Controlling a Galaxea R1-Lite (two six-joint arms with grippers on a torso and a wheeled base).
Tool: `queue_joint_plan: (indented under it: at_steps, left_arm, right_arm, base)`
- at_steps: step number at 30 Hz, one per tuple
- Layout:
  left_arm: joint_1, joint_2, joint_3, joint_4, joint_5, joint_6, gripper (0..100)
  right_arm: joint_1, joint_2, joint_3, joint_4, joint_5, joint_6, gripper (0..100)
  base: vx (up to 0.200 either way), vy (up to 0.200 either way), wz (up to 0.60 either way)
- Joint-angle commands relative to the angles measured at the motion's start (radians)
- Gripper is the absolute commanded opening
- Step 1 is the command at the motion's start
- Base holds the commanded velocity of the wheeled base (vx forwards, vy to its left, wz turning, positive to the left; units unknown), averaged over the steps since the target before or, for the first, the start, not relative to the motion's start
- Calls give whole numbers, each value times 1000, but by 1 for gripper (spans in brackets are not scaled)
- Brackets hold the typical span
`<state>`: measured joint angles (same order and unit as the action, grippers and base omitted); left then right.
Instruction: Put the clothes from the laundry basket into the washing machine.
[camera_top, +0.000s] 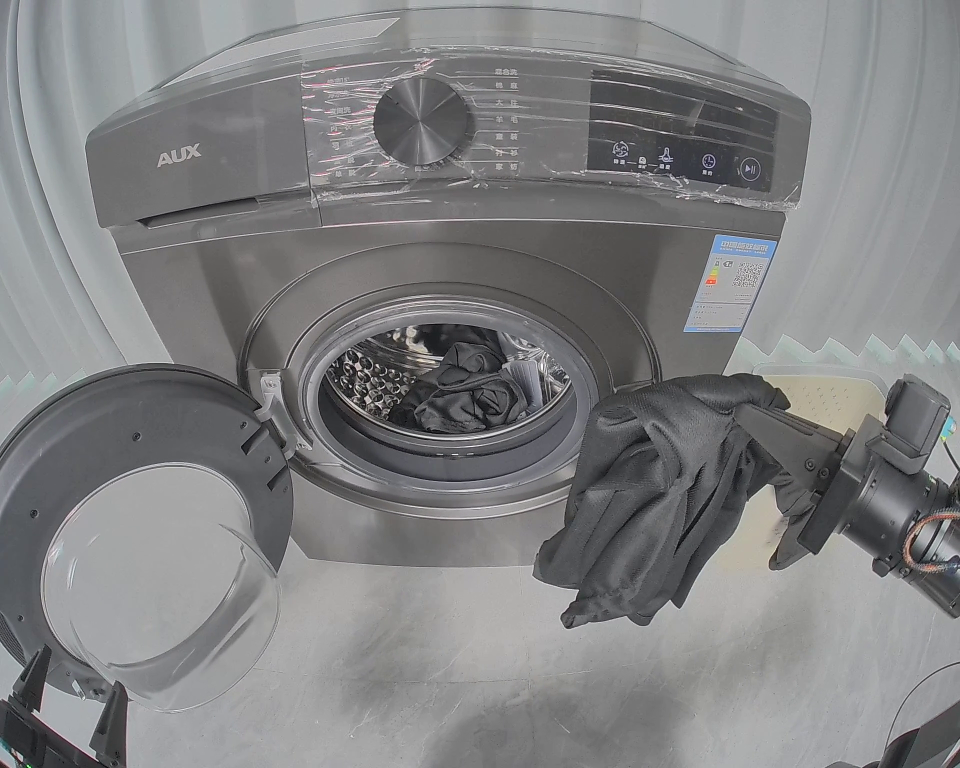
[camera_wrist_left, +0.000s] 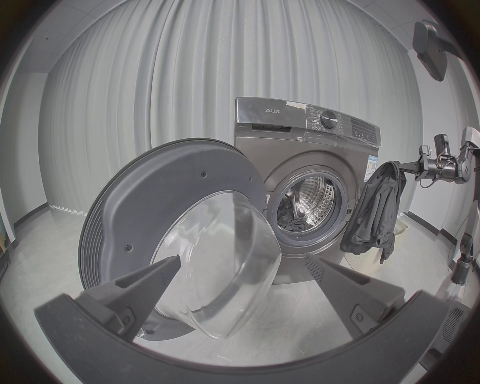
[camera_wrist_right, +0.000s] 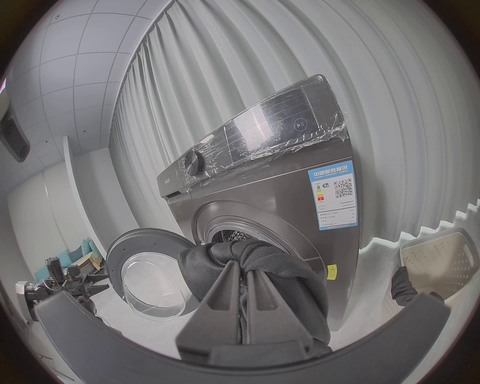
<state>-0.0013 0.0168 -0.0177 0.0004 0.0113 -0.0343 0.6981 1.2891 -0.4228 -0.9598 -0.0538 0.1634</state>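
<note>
Black garment (camera_top: 650, 490) hangs clamped in right claw (camera_wrist_right: 241, 272) near washing machine (camera_top: 200, 290).

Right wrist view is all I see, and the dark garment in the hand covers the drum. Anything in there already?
Observer: Yes, dark clothes lie in the drum.
Operator: Is my garment past the opening?
Observer: No, the dark garment hangs from the right hand outside the washing machine, right of its opening.
Operator: And the left hand?
Observer: The left hand is open, low, facing the open door.
</note>
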Motion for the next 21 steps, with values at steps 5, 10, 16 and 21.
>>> queue_joint_plan:
  at_steps: [5,10,16,21]
  left_arm:
    - [0,-17,16,1,1,11,100]
    - [0,-17,18,0,-2,8,100]
    - [0,-17,18,0,-2,10,100]
    - [0,-17,18,1,-1,16,100]
  right_arm:
    - [9,9,-5,1,2,-5,0]
    - [24,27,-8,-2,2,-7,0]
    - [43,59,-34,-4,3,2,0]
    - [43,105,-71,-23,19,2,0]
  base:
    - [0,0,0]
    - [0,0,0]
    - [-200,0,0]
    - [0,0,0]
